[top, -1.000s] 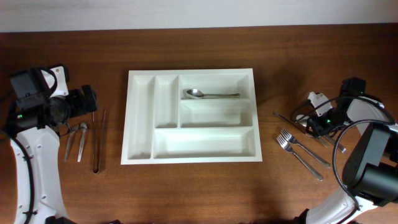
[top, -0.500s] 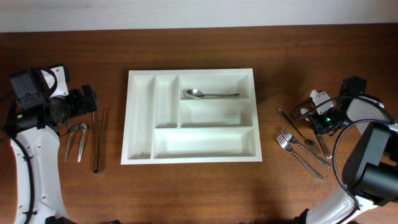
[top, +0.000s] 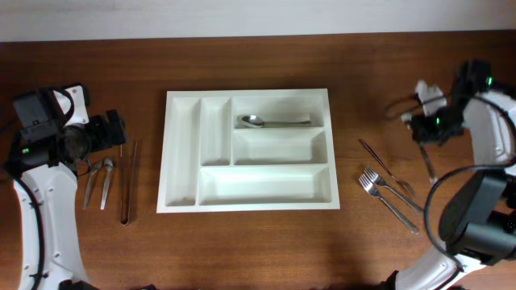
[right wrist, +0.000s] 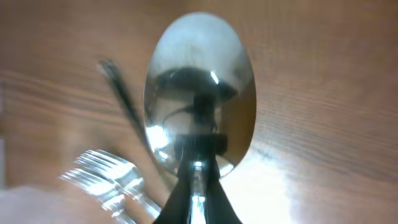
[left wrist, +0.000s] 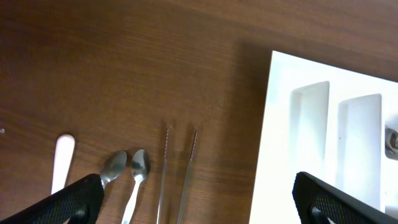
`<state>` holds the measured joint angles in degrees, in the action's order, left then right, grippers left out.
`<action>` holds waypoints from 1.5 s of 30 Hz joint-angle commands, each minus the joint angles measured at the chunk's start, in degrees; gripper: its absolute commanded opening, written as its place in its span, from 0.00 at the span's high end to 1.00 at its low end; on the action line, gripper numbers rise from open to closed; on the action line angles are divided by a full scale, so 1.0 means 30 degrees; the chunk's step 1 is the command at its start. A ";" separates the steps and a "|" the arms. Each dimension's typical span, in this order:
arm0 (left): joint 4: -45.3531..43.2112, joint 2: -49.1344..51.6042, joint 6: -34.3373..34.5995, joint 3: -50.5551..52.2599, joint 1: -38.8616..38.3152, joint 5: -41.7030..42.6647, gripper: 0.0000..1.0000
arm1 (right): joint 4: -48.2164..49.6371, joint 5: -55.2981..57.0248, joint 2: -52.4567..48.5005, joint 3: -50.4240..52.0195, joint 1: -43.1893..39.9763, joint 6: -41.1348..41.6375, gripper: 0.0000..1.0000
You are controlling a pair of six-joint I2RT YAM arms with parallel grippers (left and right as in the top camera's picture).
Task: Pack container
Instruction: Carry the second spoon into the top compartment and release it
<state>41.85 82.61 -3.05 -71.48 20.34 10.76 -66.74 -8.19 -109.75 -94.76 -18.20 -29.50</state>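
Overhead, the container [top: 258,185] sits in the middle of the surface [top: 258,250] (one spoon [top: 270,122] lies in its top right part). Our right claw [top: 425,137] grips a second spoon [right wrist: 199,93] near the forks [top: 372,184]. Our left claw [left wrist: 198,186] is wide open by the tongs [top: 125,216].

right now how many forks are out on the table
2: a lower fork and an upper fork, side by side just right of the container. None appears hidden.

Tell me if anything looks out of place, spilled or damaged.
Nothing stands out. The container sits square and intact, one spoon lies neatly in its top compartment, and the forks lie flat beside it.
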 commanded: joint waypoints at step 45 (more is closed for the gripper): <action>-0.0036 0.0058 -0.0313 -0.0328 0.0117 0.0277 0.01 | -0.1472 0.3534 -0.0539 -0.7919 1.2160 -0.1909 0.51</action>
<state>41.85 82.61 -3.05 -71.48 20.34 10.76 -66.39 -1.48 -119.85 -112.16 21.43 -41.39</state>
